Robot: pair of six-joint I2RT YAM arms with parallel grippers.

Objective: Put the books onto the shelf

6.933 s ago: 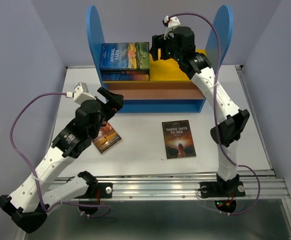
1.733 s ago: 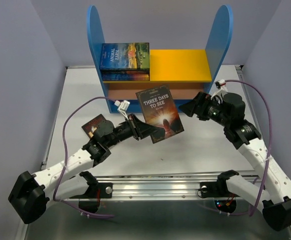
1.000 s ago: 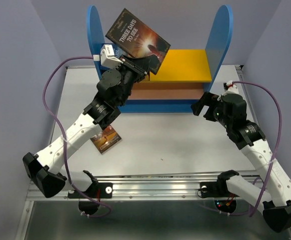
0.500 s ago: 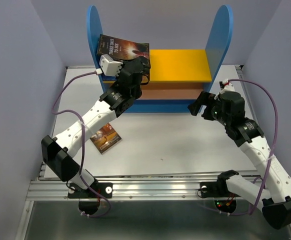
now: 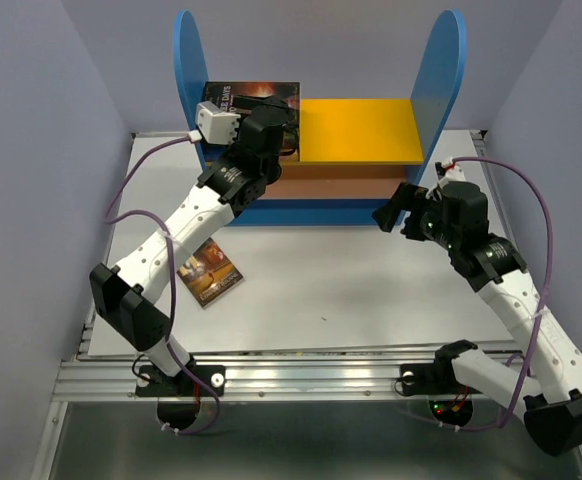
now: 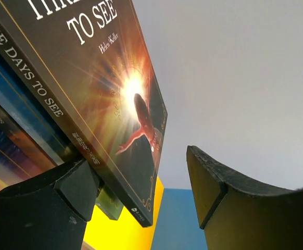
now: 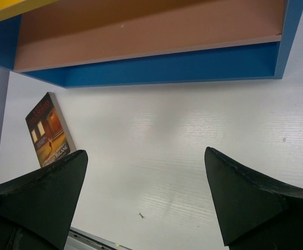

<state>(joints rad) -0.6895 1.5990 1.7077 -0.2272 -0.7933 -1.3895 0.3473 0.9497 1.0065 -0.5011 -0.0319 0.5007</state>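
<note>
1. The shelf (image 5: 356,130) has bright blue round-topped side panels, a yellow top board, a brown lower board and a blue base strip.
2. The top book (image 6: 115,99) has a dark brown cover with an orange-gold sunburst around a dark figure, plus white title lettering and a thin gold border line.
3. The lower books (image 6: 16,140) show blue spines, one shading to orange.
4. The book on the table (image 7: 50,130) is dark reddish-brown with a glowing orange scene.
5. The table (image 5: 351,280) is plain white.
6. The arms (image 5: 186,225) are white with black joints; their cables (image 5: 131,195) are purple.
7. The left gripper (image 6: 138,161) and right gripper (image 7: 146,152) have matte black fingers (image 6: 229,203).
8. The walls (image 5: 31,120) are pale lilac-grey.
</note>
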